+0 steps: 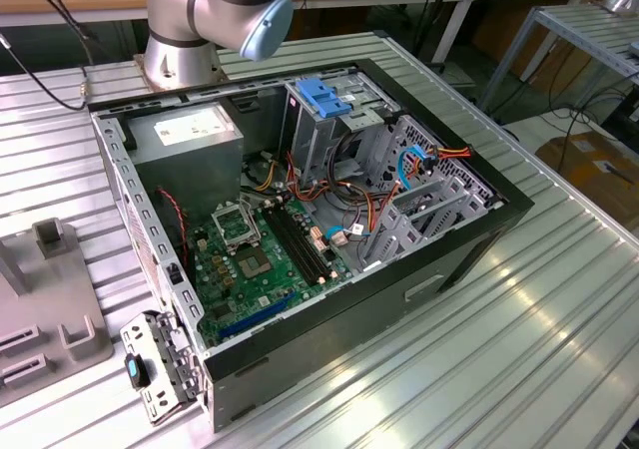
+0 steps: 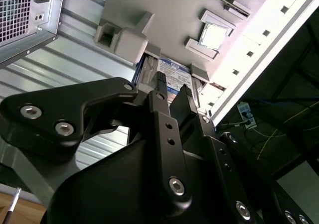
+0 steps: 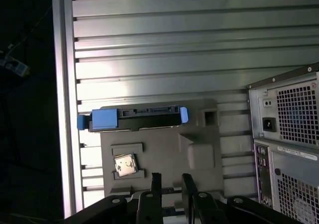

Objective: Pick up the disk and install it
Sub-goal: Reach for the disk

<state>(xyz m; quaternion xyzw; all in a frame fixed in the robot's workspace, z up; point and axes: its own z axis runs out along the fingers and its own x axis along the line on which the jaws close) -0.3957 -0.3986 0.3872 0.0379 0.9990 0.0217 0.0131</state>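
Disk (image 3: 132, 118) location?
— On edge in the grey fixture (image 1: 60, 339), on the tabletop (image 1: 519, 349) at the exterior view's lower left.
— And the hand (image 3: 171, 176)?
— Fingers (image 3: 156, 186) apart, empty, near that fixture.

no print can be read anywhere. a white label (image 1: 190, 125) on the power supply (image 1: 200, 155) in the computer case's (image 1: 469, 239) far corner, a blue-and-white label (image 2: 175, 68) on the disk (image 2: 174, 82) in the second wrist view, and a white sticker (image 3: 297, 153) on the case's rear panel (image 3: 294, 189) all carry print too small to make out.
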